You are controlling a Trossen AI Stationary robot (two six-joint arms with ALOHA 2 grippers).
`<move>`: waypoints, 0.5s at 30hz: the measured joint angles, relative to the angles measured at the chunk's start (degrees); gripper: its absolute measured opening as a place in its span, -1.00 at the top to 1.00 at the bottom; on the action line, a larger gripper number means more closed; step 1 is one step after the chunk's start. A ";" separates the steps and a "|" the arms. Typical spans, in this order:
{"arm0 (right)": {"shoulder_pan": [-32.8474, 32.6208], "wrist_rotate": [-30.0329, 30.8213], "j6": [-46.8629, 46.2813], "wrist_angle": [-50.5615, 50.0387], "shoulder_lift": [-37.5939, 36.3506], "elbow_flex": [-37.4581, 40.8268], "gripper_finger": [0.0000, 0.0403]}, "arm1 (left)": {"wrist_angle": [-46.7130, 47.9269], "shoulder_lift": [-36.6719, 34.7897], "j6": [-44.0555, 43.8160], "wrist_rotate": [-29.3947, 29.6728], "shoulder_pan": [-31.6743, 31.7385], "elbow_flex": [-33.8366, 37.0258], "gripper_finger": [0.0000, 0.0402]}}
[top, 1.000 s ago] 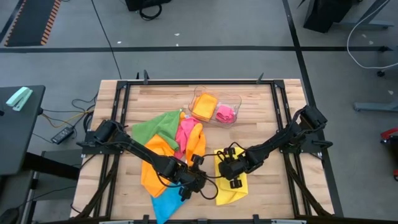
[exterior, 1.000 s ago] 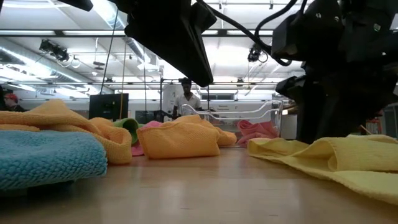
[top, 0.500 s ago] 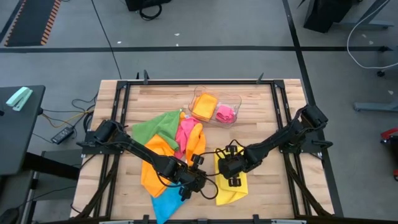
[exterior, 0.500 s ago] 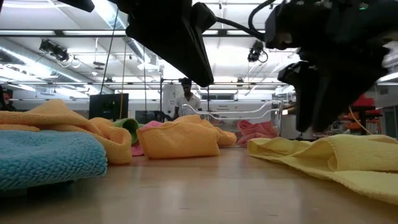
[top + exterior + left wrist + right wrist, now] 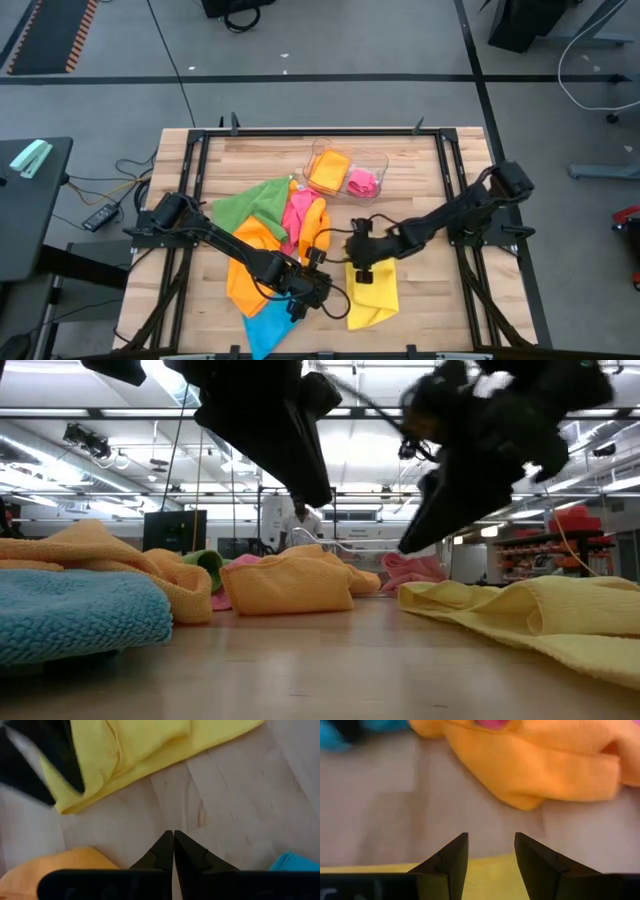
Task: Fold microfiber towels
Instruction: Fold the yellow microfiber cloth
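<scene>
A yellow towel (image 5: 372, 292) lies folded and flat on the wood near the table's front edge. To its left a loose pile holds a green towel (image 5: 245, 203), a pink one (image 5: 299, 210), an orange one (image 5: 254, 258) and a blue one (image 5: 267, 325). My right gripper (image 5: 491, 836) hovers open over bare wood just past the yellow towel's left edge, pointing toward the orange towel (image 5: 535, 765). My left gripper (image 5: 173, 834) hangs shut above bare wood between the pile and the yellow towel (image 5: 150, 750). Neither gripper holds anything.
A clear plastic tray (image 5: 378, 160) at the table's far middle holds a folded orange towel (image 5: 329, 171) and a pink one (image 5: 361, 182). The black frame rails (image 5: 450, 170) run along the table's sides. Bare wood (image 5: 420, 310) shows right of the yellow towel.
My right gripper has risen off the yellow towel and gone toward the table's far edge and a little left, tipping as it went. The yellow towel, which it partly covered before, still shows only in part and lies where it was. My left gripper has kept still.
</scene>
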State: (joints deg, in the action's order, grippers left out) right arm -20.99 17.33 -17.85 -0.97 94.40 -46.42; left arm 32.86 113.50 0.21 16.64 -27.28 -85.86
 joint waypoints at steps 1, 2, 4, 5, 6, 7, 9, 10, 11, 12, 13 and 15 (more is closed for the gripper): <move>-0.05 -0.28 -0.26 4.04 -1.22 3.04 0.18 | 0.10 0.02 0.04 0.00 -0.11 0.00 0.90; -0.09 -0.32 -0.64 8.51 -2.21 6.19 0.19 | 0.06 0.02 0.22 0.00 -0.19 0.00 0.91; -0.21 0.18 -0.32 18.15 -3.90 11.97 0.22 | -0.11 0.02 0.52 0.00 -0.21 0.00 0.93; -0.17 0.85 0.05 23.26 -4.18 14.25 0.24 | -0.20 0.02 0.71 0.00 -0.21 0.00 0.93; -0.13 1.47 0.31 27.70 -4.18 16.26 0.25 | -0.11 0.02 0.72 -0.01 -0.21 0.00 0.93; -0.14 2.02 0.87 31.05 -3.97 18.18 0.26 | -0.01 0.02 0.73 -0.01 -0.22 0.00 0.93; -0.13 2.85 1.98 35.13 -2.58 20.14 0.26 | 0.01 0.02 0.85 -0.02 -0.23 0.00 0.92; 0.04 3.23 2.53 36.29 -1.98 20.51 0.27 | 0.06 0.02 0.87 -0.01 -0.20 0.00 0.91; 0.20 3.58 2.87 36.76 -1.42 20.61 0.27 | 0.02 0.02 0.99 -0.02 -0.16 0.00 0.89; 0.27 3.75 2.88 36.99 -0.55 20.52 0.27 | -0.05 0.02 1.40 0.00 -0.14 0.00 0.88; 0.50 3.81 2.81 36.98 0.57 20.33 0.27 | -0.05 0.02 1.52 0.00 -0.14 0.00 0.87; 0.92 3.79 2.75 36.57 2.97 20.28 0.27 | -0.32 0.02 1.97 0.00 -0.14 0.00 0.86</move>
State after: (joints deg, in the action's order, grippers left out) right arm -20.07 21.12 -15.10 35.60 97.37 -26.13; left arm 32.55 113.51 2.17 16.64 -27.42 -85.86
